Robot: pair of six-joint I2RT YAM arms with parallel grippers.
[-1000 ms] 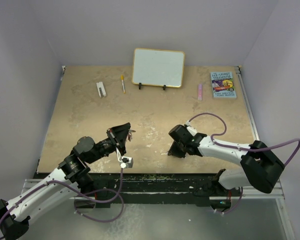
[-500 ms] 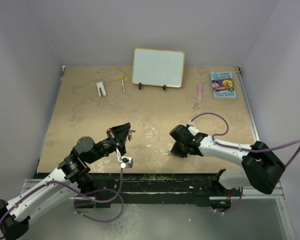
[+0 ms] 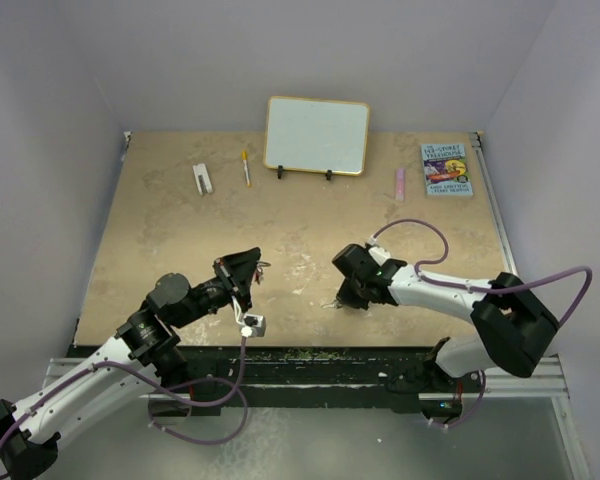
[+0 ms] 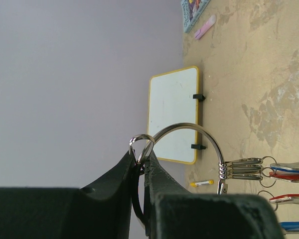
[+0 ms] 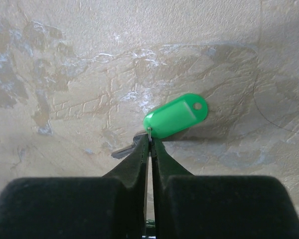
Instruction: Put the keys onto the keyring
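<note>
Red- and blue-tagged silver keys [image 4: 284,175] are hung on the thin silver wire keyring [image 4: 189,128], pinched by the left gripper [image 4: 141,158]; the green-tagged key [image 5: 175,115] (nipped by the right gripper [image 5: 150,142]) is not yet threaded.

The table [image 3: 180,230] is a beige, marbled stone-look top with paler scuffed patches around the middle. Most of the stuff sits along the far edge. A yellow-framed whiteboard [image 3: 316,135] stands on two little black feet at far centre. Just left of it lies a yellow pen [image 3: 246,167], and further left there's a small white oblong thing [image 3: 201,178], can't tell what. Right of the board is a small pink item [image 3: 400,184], with a book [image 3: 446,169] beside it in the far right corner. Near centre-right, a green-tagged key [image 5: 175,116] looks to lie flat on the surface.
</note>
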